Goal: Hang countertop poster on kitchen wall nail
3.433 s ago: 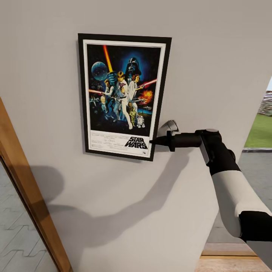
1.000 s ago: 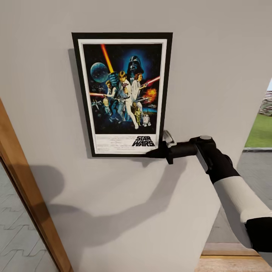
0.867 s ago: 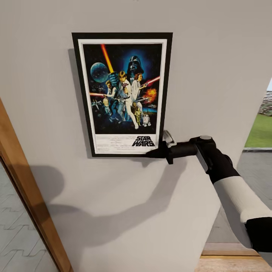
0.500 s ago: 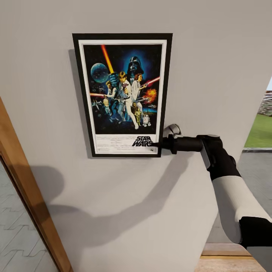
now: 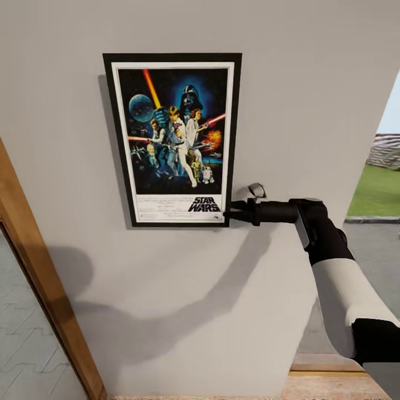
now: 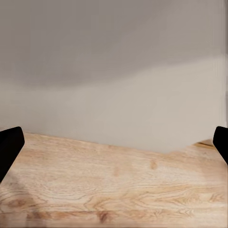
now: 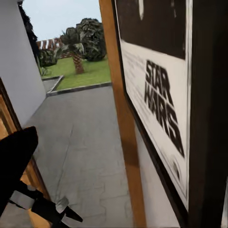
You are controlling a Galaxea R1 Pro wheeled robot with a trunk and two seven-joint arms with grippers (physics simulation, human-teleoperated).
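The poster hangs upright and flat against the grey wall, its "STAR WARS" logo at the bottom. My right gripper reaches in from the right, level with the poster's lower right corner, its tips at the frame's edge. In the right wrist view the poster runs close along one side, and the other finger stands well away from it, so the jaws are open. My left gripper is open over a wooden floor, with nothing between its fingers. The kitchen countertop is out of view.
A wooden door frame slants up at the left, with a glass pane beside it. To the right, the wall ends at an opening onto pavement and grass. Wooden flooring shows at the wall's foot.
The poster went from tilted to straight on the wall. My right gripper let go of its lower right corner and drew back to the frame's edge. The view has shifted slightly.
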